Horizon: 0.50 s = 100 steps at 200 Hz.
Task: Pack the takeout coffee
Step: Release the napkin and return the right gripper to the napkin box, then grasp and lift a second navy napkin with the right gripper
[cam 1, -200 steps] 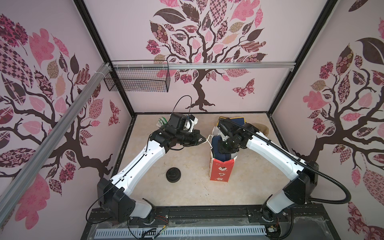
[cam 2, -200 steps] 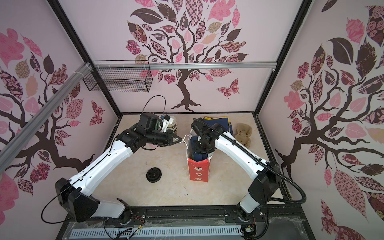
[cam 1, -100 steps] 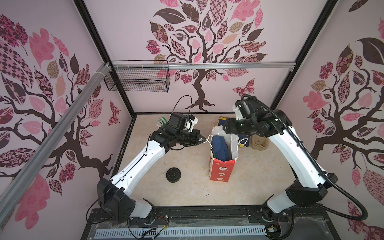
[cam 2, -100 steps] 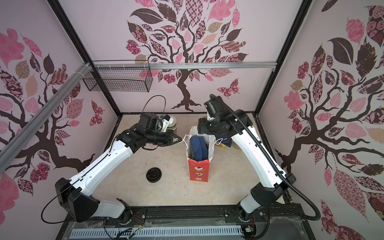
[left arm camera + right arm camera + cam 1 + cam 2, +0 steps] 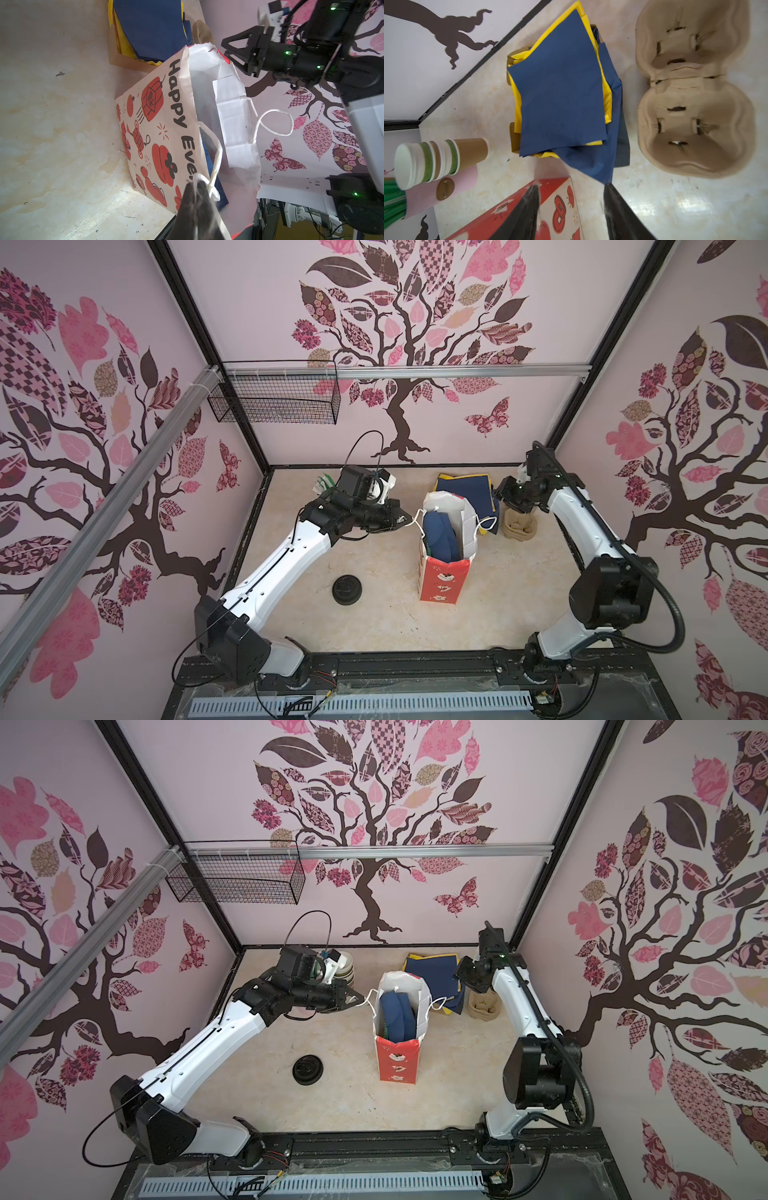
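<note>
The two lidded green paper cups, visible nowhere, probably sit inside the upright red-and-white paper bag (image 5: 442, 585) on the beige worktop (image 5: 374, 635): hold its white string handle (image 5: 218, 153) steady in the closed left pincer (image 5: 196, 185), right pincer (image 5: 572, 186) open and empty nearby; only the right wrist view shows the beige pulp carrier (image 5: 685, 72) vacant.

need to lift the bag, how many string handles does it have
2. The left gripper's jaws pinch one handle; the other handle hangs free on the bag's opposite side, toward the right arm.
</note>
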Motion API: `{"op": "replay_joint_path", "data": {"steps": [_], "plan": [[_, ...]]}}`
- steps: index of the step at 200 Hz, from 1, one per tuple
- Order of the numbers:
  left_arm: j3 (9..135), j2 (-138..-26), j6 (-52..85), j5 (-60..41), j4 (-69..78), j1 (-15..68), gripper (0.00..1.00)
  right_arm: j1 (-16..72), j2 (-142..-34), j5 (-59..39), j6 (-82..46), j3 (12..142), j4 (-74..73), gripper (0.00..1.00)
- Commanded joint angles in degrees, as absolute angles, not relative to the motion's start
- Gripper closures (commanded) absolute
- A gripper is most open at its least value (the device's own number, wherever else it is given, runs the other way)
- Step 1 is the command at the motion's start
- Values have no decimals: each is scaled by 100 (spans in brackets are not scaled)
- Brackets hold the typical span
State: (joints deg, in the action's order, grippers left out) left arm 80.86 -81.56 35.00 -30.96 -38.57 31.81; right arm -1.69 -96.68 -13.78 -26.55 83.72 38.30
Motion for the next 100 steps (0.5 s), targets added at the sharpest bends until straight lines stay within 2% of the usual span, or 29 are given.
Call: {"op": "replay_joint_path", "data": {"steps": [1,38,100], "plan": [[8046,-8209,3498,-3105,-3788,3190,100,-273,-10071,-1696,-2506,8371,3103,49],[8120,-8262,3510,-3103,-3788,3198,100,-308,-10904,-1547,-2357,8826,3559,52],[8212,-8343,3483,-3102,-3794,3190,100,-321,-11107,-1436,-2419,8617,3459,54]]}}
